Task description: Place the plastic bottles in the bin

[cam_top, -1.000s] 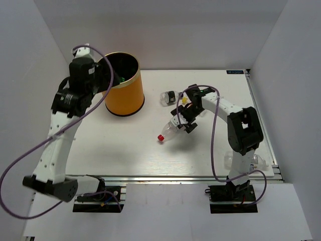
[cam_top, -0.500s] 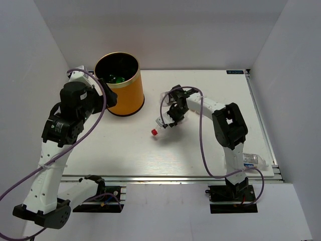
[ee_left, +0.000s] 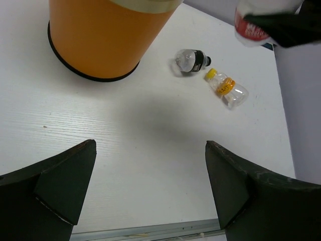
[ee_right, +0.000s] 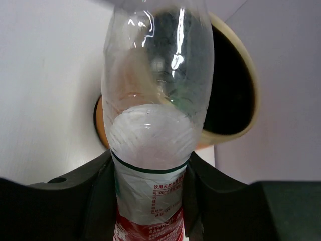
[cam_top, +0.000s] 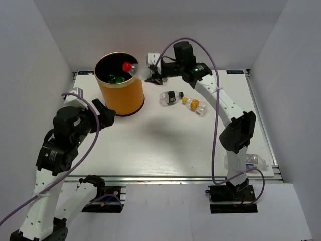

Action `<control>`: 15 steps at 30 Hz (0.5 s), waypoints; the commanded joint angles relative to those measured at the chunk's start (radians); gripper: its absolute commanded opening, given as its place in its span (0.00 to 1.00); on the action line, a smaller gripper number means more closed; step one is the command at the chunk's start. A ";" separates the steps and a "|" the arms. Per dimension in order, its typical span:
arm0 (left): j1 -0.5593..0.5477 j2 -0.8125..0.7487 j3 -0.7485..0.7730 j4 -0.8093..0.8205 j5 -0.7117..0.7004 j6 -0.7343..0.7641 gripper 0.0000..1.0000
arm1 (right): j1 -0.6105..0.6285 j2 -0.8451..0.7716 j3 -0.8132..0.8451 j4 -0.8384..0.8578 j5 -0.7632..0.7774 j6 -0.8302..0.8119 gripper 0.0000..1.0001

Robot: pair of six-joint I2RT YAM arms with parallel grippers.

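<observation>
The orange bin (cam_top: pixel 125 98) stands at the back left, with a green bottle (cam_top: pixel 117 79) inside. My right gripper (cam_top: pixel 153 75) is shut on a clear red-labelled bottle (cam_top: pixel 136 71), held nearly level with its red cap over the bin's opening. In the right wrist view the bottle (ee_right: pixel 153 150) sits between the fingers (ee_right: pixel 95 196), with the bin's rim (ee_right: pixel 252 100) behind. My left gripper (cam_top: pixel 104 113) is open and empty, held high, in front of the bin (ee_left: pixel 100 40). A black-labelled bottle (cam_top: pixel 170 97) and a yellow-capped bottle (cam_top: pixel 193 104) lie right of the bin.
Another clear bottle (cam_top: pixel 253 160) lies at the table's front right edge, beside the right arm's base. In the left wrist view the black-labelled bottle (ee_left: pixel 191 61) and the yellow-capped bottle (ee_left: pixel 226 89) lie on the white table (ee_left: pixel 125 135).
My right gripper has lifted the red-capped bottle off the table and carried it back and left, over the bin's opening. My left arm has drawn away from the bin toward the near side.
</observation>
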 commanded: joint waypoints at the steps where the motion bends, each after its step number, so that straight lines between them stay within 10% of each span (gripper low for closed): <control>1: -0.003 -0.030 -0.014 0.001 0.007 -0.017 1.00 | 0.012 0.005 0.044 0.411 -0.046 0.478 0.06; 8: -0.003 -0.049 -0.060 0.001 0.026 -0.028 1.00 | 0.061 0.117 0.097 1.086 0.038 0.703 0.10; 15: -0.003 -0.049 -0.108 0.033 0.111 -0.017 1.00 | 0.118 0.372 0.260 1.298 0.144 0.711 0.33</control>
